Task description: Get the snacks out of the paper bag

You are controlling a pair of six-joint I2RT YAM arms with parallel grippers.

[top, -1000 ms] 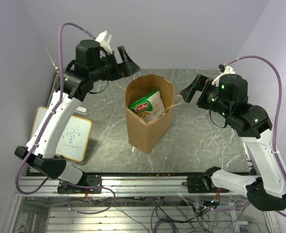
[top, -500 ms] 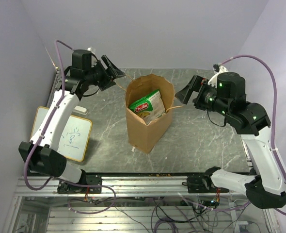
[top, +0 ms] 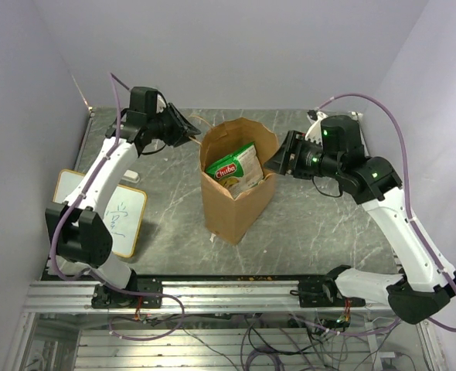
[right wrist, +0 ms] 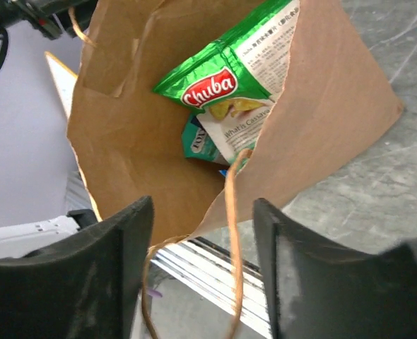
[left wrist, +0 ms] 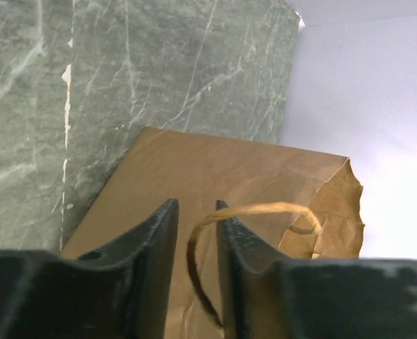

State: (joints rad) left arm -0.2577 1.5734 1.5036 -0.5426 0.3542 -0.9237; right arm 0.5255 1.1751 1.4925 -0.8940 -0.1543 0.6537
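Observation:
The brown paper bag (top: 236, 210) stands upright and open-topped in the middle of the table. Snacks show inside it: a green-white packet with a red logo (top: 236, 166) (right wrist: 230, 92) lies over a teal one (right wrist: 198, 141). My left gripper (top: 191, 128) (left wrist: 196, 205) sits at the bag's back-left rim. Its jaws are narrow but apart, and the left string handle (left wrist: 265, 208) loops through the gap. On the right rim, my right gripper (top: 278, 161) (right wrist: 203, 205) stands open, with the right handle (right wrist: 231, 212) hanging between its fingers without touching them.
A small whiteboard (top: 116, 212) with writing lies at the table's left edge under the left arm. Walls close in the back and both sides. The metal rail (top: 228, 290) with the arm bases runs along the near edge.
Both arms have moved in to the bag's rim, each at a string handle. Both grippers have narrowed, the left much more than the right.

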